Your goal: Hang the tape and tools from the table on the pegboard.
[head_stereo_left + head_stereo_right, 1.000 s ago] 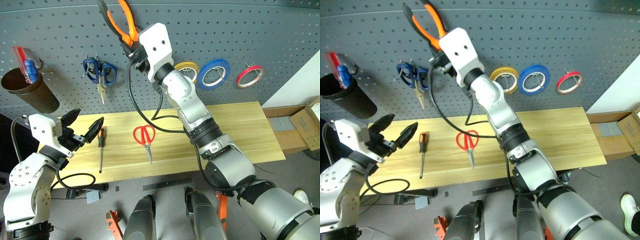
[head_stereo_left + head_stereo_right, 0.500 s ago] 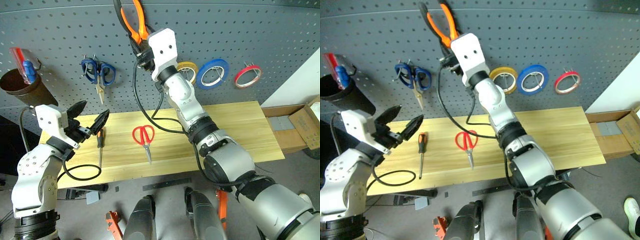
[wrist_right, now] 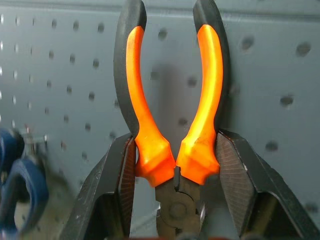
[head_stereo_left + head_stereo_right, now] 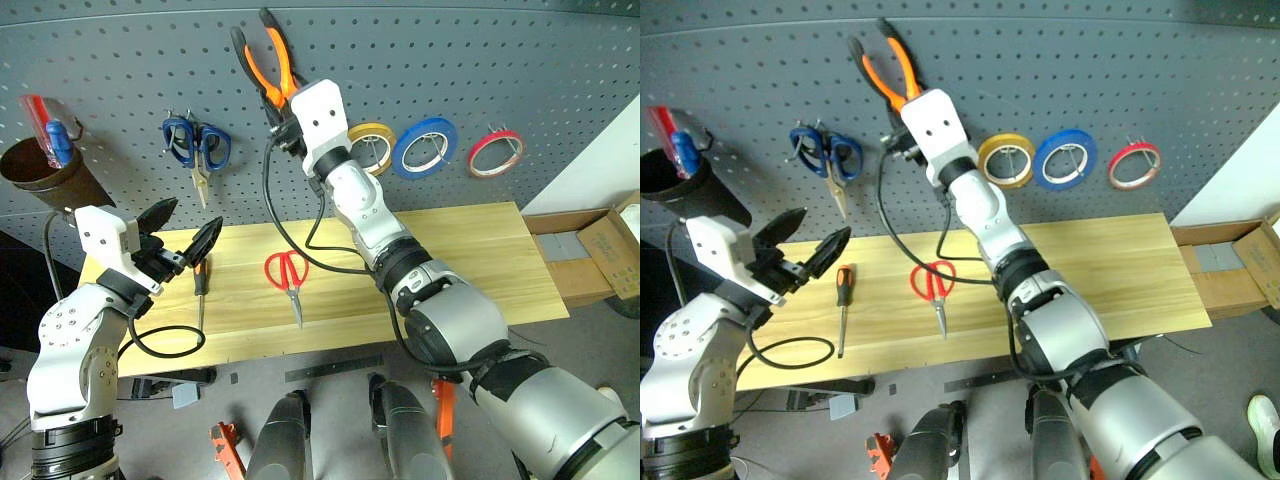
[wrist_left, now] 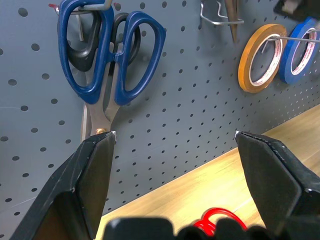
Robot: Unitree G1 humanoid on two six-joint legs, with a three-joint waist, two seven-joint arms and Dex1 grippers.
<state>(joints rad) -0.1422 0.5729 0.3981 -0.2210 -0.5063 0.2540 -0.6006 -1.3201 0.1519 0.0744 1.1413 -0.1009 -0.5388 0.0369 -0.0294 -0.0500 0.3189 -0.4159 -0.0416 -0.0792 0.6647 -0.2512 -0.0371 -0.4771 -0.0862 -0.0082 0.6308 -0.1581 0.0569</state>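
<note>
Orange-and-black pliers (image 4: 268,55) stand handles-up against the dark grey pegboard (image 4: 520,60), with my right gripper (image 4: 283,105) shut on them just above the joint; its fingers (image 3: 115,185) press both handles (image 3: 172,100). Whether the pliers rest on a hook I cannot tell. My left gripper (image 4: 190,220) hovers open and empty over the left end of the wooden table (image 4: 460,260). Just beside it on the table lies a screwdriver (image 4: 201,290), with red scissors (image 4: 288,275) further right. The red tape (image 4: 499,150) hangs on the board at the right.
Blue scissors (image 4: 198,145), a yellow tape ring (image 4: 373,140) and a blue tape ring (image 4: 427,146) hang on the board. A brown cup (image 4: 50,175) holding red and blue items hangs at far left. Cardboard boxes (image 4: 610,250) sit right of the table.
My right gripper has carried the pliers down and to the right along the pegboard. My left gripper has edged a little toward the board and the screwdriver, still open.
</note>
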